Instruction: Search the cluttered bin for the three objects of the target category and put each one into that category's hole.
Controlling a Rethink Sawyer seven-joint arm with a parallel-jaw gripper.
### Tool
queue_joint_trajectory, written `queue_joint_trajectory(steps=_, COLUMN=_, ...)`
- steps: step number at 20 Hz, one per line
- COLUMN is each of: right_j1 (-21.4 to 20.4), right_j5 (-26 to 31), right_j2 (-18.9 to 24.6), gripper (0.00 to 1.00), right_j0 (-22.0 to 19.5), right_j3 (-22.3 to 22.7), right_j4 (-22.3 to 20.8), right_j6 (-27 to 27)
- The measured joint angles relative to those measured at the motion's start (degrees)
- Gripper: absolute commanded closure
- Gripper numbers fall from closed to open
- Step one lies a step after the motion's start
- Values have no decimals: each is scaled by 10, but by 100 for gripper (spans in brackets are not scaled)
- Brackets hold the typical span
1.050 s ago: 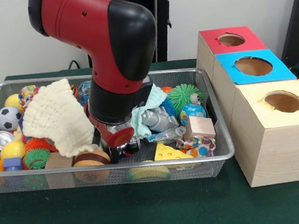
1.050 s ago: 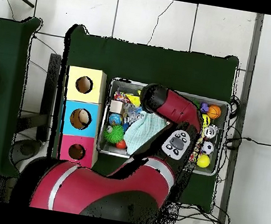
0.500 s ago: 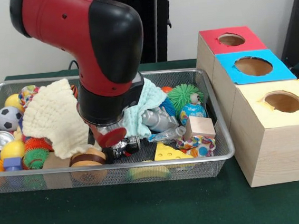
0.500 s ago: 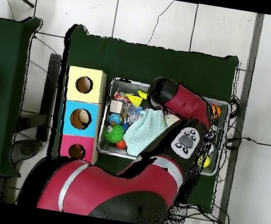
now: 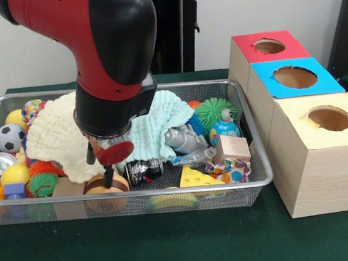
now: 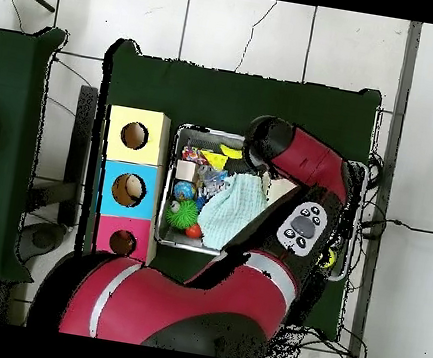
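Note:
A wire mesh bin [image 5: 252, 178] holds mixed toys, cloths and cans. My gripper [image 5: 106, 174] hangs low in its front left part, just over a toy burger [image 5: 99, 188] and beside a crushed can [image 5: 144, 169]. The gripper stands open. A cream cloth [image 5: 61, 138] and a mint cloth [image 5: 156, 123] lie behind it. At the right stand three wooden boxes with holes: red top [image 5: 269, 47], blue top [image 5: 296, 77], yellow top [image 5: 328, 118]. In the overhead view the arm [image 6: 299, 165] covers the gripper.
A cheese wedge [image 5: 197, 176], a wooden block [image 5: 232, 146], a green spiky ball [image 5: 214, 110], a globe ball [image 5: 224, 130], a soccer ball [image 5: 8, 138] and several small balls lie in the bin. Overhead, the boxes [image 6: 127, 189] stand left of the bin [image 6: 179, 136].
The arm has swung left in the front view, carrying the gripper from beside the crushed can to over the toy burger. More of the mint cloth now shows.

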Motion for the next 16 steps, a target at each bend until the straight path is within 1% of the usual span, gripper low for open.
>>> queue_joint_trajectory(steps=9, right_j1=-3, right_j5=13, right_j2=-6, gripper=0, right_j0=0, right_j3=-16, right_j4=21, right_j6=2)
queue_joint_trajectory(steps=16, right_j1=15, right_j5=56, right_j2=-24, gripper=0, right_j0=-1, right_j3=-54, right_j4=44, right_j6=18)
